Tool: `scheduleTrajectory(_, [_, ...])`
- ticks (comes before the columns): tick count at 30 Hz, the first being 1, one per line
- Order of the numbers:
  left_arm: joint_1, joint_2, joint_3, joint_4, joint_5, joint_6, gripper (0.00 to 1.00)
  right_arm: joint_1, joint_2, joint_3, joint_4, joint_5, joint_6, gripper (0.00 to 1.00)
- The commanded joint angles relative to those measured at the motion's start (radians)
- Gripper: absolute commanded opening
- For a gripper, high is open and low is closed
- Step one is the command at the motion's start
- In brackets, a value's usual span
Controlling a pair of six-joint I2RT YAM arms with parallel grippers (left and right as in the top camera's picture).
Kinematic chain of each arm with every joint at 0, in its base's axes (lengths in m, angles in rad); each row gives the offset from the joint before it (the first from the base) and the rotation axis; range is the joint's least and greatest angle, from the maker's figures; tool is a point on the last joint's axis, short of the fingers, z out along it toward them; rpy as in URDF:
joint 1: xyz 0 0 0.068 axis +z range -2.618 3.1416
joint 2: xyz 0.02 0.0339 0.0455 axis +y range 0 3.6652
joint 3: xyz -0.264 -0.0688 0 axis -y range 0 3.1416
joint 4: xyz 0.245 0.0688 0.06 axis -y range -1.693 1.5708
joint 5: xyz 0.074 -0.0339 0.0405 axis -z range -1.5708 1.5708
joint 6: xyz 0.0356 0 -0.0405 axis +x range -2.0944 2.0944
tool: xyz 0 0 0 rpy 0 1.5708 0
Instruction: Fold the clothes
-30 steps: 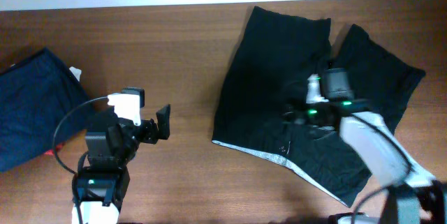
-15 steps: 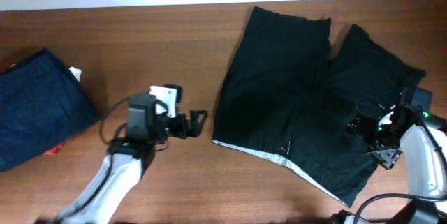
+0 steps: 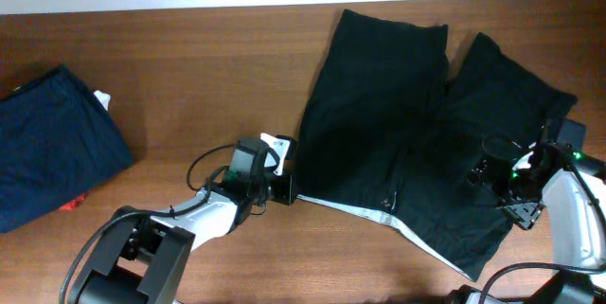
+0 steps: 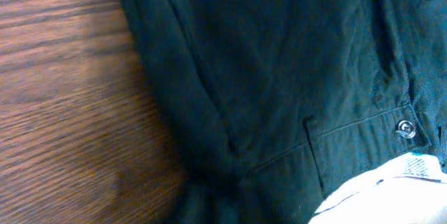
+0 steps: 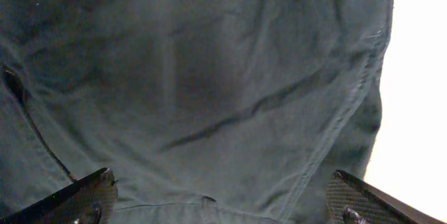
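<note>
Left hand (image 3: pixel 287 188) of mine sits at the waistband corner of the black shorts (image 3: pixel 379 124); I cannot tell whether it has pinched the cloth. The shorts lie spread on the right half of the worktop (image 3: pixel 189 77). My right hand (image 5: pixel 220 182) hovers wide open over their right side, holding nothing. A navy garment (image 3: pixel 47 152) lies far left.

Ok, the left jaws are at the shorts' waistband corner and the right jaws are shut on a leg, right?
No. The right jaws stand wide open over the shorts, as the right wrist view shows. The left jaws are at the waistband corner.
</note>
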Motion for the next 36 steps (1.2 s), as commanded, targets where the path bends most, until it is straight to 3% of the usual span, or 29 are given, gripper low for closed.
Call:
scheduleTrajectory(1, [-0.005, 0.011, 0.006, -0.005, -0.026, -0.002, 0.01, -0.006, -0.006, 0.006, 0.0, 0.007, 0.005, 0.99])
scheduleTrajectory(6, [0.085, -0.011, 0.041, -0.018, -0.291, 0.011, 0.01, -0.008, -0.006, 0.006, -0.003, 0.032, 0.009, 0.99])
scheduleTrajectory(11, [0.334, -0.024, 0.268, -0.069, -0.301, 0.014, 0.01, -0.008, -0.006, 0.006, 0.005, 0.027, 0.008, 0.99])
scheduleTrajectory(12, [0.367, -0.024, 0.311, -0.086, -0.301, 0.014, 0.09, -0.008, -0.006, 0.006, 0.008, 0.027, 0.008, 0.99])
scheduleTrajectory(13, [0.389, -0.024, 0.343, -0.103, -0.301, 0.014, 0.41, -0.008, -0.006, 0.006, 0.009, 0.027, 0.008, 0.99])
scheduleTrajectory(14, [0.421, -0.024, 0.392, -0.144, -0.301, 0.014, 0.95, -0.008, -0.006, 0.006, 0.014, 0.027, 0.008, 0.99])
scheduleTrajectory(15, [0.453, -0.024, 0.442, -0.217, -0.299, 0.014, 0.99, -0.008, -0.006, 0.006, 0.018, 0.027, 0.008, 0.99])
scheduleTrajectory(20, [0.479, -0.024, 0.509, -0.652, -0.048, 0.014, 0.99, -0.007, -0.002, 0.006, 0.032, -0.007, 0.008, 0.99])
scheduleTrajectory(23, [0.435, -0.023, 0.506, -0.938, -0.034, 0.013, 0.99, -0.007, 0.007, 0.005, 0.032, -0.006, 0.008, 0.99])
scheduleTrajectory(26, [0.373, -0.023, 0.485, -1.052, -0.033, 0.005, 0.99, -0.007, 0.017, 0.005, 0.031, -0.007, 0.008, 0.99])
scheduleTrajectory(28, [0.316, -0.023, 0.452, -1.056, -0.034, -0.006, 0.99, -0.007, 0.018, 0.003, 0.031, -0.007, 0.008, 0.99])
scheduleTrajectory(31, [0.23, -0.023, 0.367, -0.927, -0.034, -0.021, 0.94, -0.007, 0.018, 0.003, 0.022, -0.007, 0.008, 0.99])
scheduleTrajectory(36, [0.159, -0.011, 0.218, -0.71, -0.108, -0.17, 0.89, -0.007, 0.018, 0.003, 0.012, -0.006, 0.007, 0.99])
